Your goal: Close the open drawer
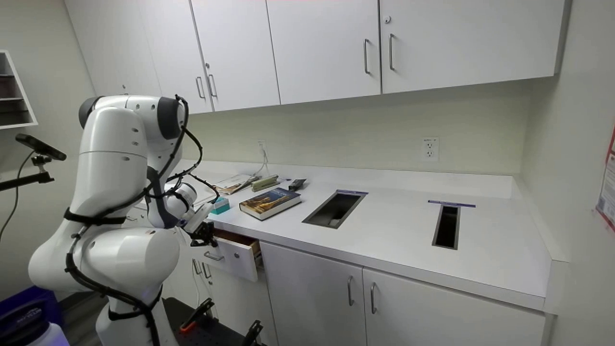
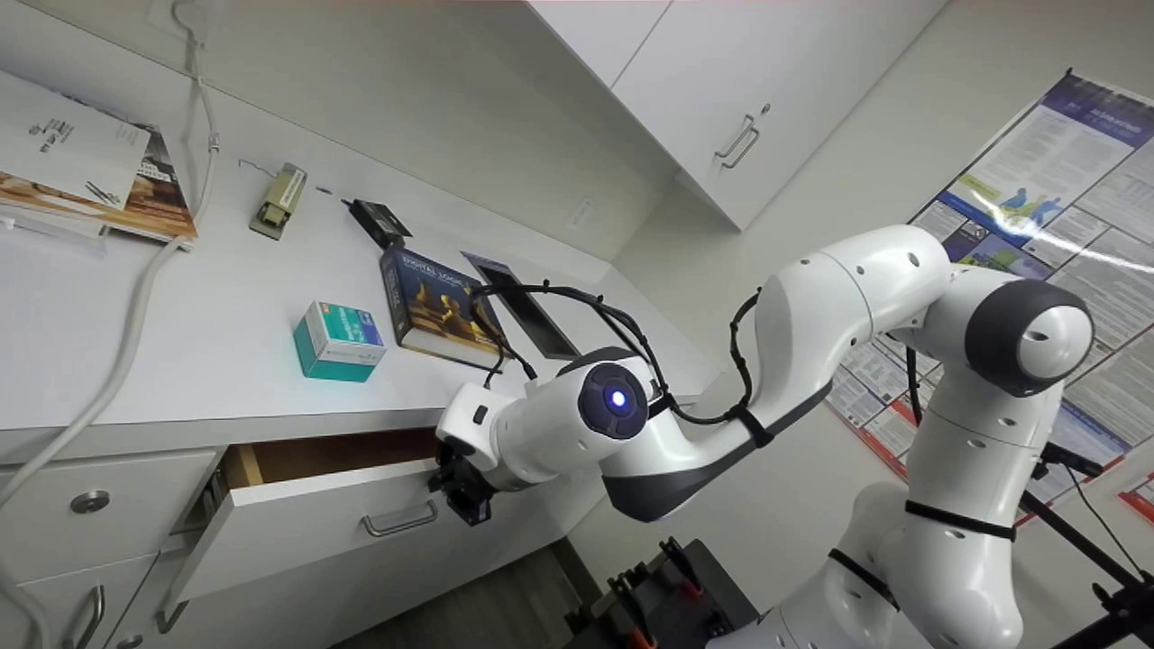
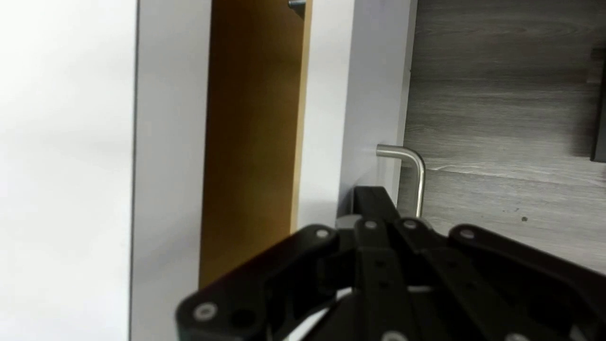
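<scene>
The drawer (image 1: 244, 262) sticks partly out from under the counter, with a white front and tan wooden inside. It also shows in an exterior view (image 2: 302, 532) and in the wrist view (image 3: 326, 104). Its metal bar handle (image 3: 418, 175) is partly hidden behind the fingers in the wrist view. My gripper (image 3: 376, 199) is shut and empty, with its fingertips at the outer face of the drawer front, near its top edge and the handle. I cannot tell whether they touch the panel. The gripper also shows in both exterior views (image 1: 205, 234) (image 2: 464, 491).
The white counter (image 1: 384, 240) overhangs the drawer. On it lie a book (image 2: 442, 306), a teal and white box (image 2: 338, 341), a stapler (image 2: 279, 201) and papers (image 2: 81, 153). Cabinet doors (image 1: 317, 288) stand beside the drawer. A dark stand with clamps (image 2: 667, 595) stands low near the robot base.
</scene>
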Robot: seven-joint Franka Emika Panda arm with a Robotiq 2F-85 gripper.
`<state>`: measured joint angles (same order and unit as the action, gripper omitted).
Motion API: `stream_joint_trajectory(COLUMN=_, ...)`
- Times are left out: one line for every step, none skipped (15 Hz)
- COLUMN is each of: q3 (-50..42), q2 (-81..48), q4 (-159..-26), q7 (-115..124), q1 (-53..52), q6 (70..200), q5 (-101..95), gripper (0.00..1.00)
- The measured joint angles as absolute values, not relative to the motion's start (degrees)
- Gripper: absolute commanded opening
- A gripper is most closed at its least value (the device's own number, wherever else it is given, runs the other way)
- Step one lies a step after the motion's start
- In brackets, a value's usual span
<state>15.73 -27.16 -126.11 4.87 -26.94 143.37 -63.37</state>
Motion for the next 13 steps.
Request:
stream_joint_trajectory(q3=16.3, q2=-27.1, q4=-126.0, q7=4.8, q1=-26.5, q6=144.0, q5=-62.7, gripper=0.0)
stream_joint_trajectory(q3=17.2, q2=-26.8, q4=-126.0, q7=4.7, q1=-26.1, q6=144.4, q5=-61.1, gripper=0.0)
stream_joint_trajectory(q3=18.2, q2=-26.2, q4=-126.0, q7=4.5, q1=-25.7, q6=144.7, q5=-59.0, gripper=0.0)
stream_joint_trajectory(q3=19.3, q2=-25.3, q4=-126.1, q7=3.9, q1=-25.3, q6=144.9, q5=-56.7, gripper=0.0)
stream_joint_trajectory(q3=20.4, q2=-24.1, q4=-126.4, q7=3.2, q1=-25.0, q6=144.9, q5=-53.7, gripper=0.0)
stream_joint_trajectory(q3=21.2, q2=-22.6, q4=-126.7, q7=2.2, q1=-24.8, q6=144.9, q5=-50.5, gripper=0.0)
stream_joint_trajectory(q3=22.1, q2=-21.0, q4=-127.0, q7=0.6, q1=-24.5, q6=144.9, q5=-46.8, gripper=0.0)
stream_joint_trajectory(q3=23.0, q2=-19.6, q4=-127.3, q7=-1.8, q1=-24.1, q6=144.8, q5=-42.6, gripper=0.0)
stream_joint_trajectory(q3=23.6, q2=-18.2, q4=-127.6, q7=-4.1, q1=-23.7, q6=144.7, q5=-38.4, gripper=0.0)
stream_joint_trajectory(q3=23.8, q2=-16.9, q4=-127.9, q7=-6.2, q1=-23.5, q6=144.7, q5=-34.9, gripper=0.0)
stream_joint_trajectory(q3=23.9, q2=-15.8, q4=-128.2, q7=-8.4, q1=-23.3, q6=144.7, q5=-31.4, gripper=0.0)
stream_joint_trajectory(q3=24.1, q2=-14.9, q4=-128.4, q7=-10.8, q1=-23.2, q6=144.5, q5=-28.1, gripper=0.0)
stream_joint_trajectory(q3=24.1, q2=-14.2, q4=-128.6, q7=-12.7, q1=-23.0, q6=144.3, q5=-25.2, gripper=0.0)
